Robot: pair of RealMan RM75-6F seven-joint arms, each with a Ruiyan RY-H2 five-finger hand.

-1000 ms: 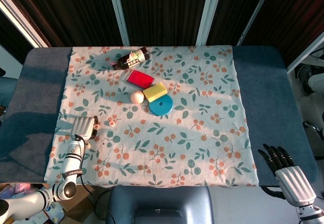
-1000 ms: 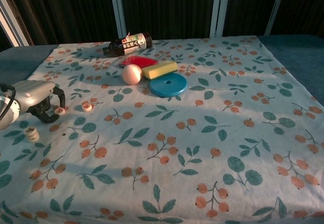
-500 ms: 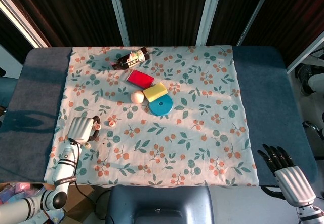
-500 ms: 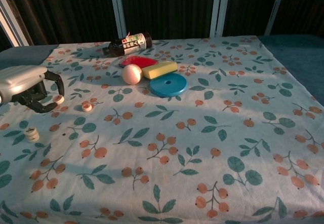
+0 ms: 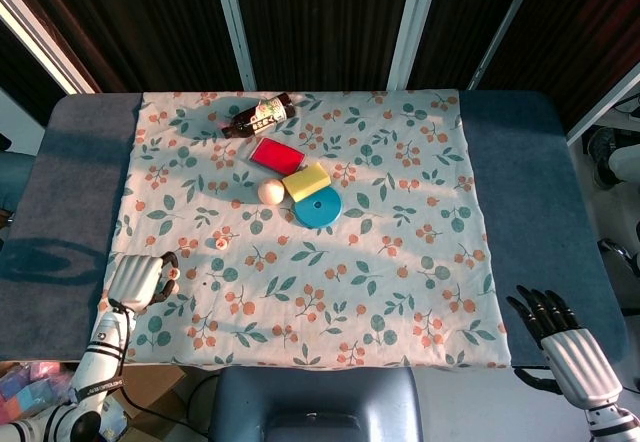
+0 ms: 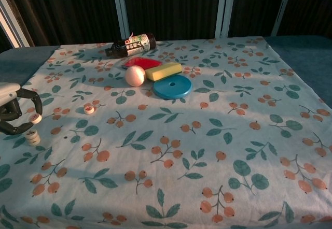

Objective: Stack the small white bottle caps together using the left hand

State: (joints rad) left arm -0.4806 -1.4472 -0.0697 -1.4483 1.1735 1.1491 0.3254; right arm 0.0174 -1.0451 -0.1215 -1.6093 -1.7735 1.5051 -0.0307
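Note:
My left hand [image 6: 11,114] shows at the far left edge of the chest view, pinching a small white bottle cap [image 6: 35,118] between thumb and a finger. Just below it, a short stack of white caps [image 6: 32,136] stands on the floral cloth, apart from the held cap. Another single cap [image 6: 89,109] lies to the right on the cloth. In the head view the left hand [image 5: 138,280] sits at the cloth's near-left edge, with the lone cap [image 5: 218,243] to its right. My right hand [image 5: 568,346] hangs off the table's near-right corner, fingers apart and holding nothing.
Mid-cloth lie a blue disc [image 5: 318,206], a yellow block [image 5: 306,180], a red piece [image 5: 276,155] and a pale ball [image 5: 270,191]. A dark bottle [image 5: 258,117] lies on its side at the back. The floral cloth [image 5: 400,262] covers most of the table.
The left hand lifted a cap off the cloth and carried it toward the near-left, ending just above the cap stack. The right hand stayed put.

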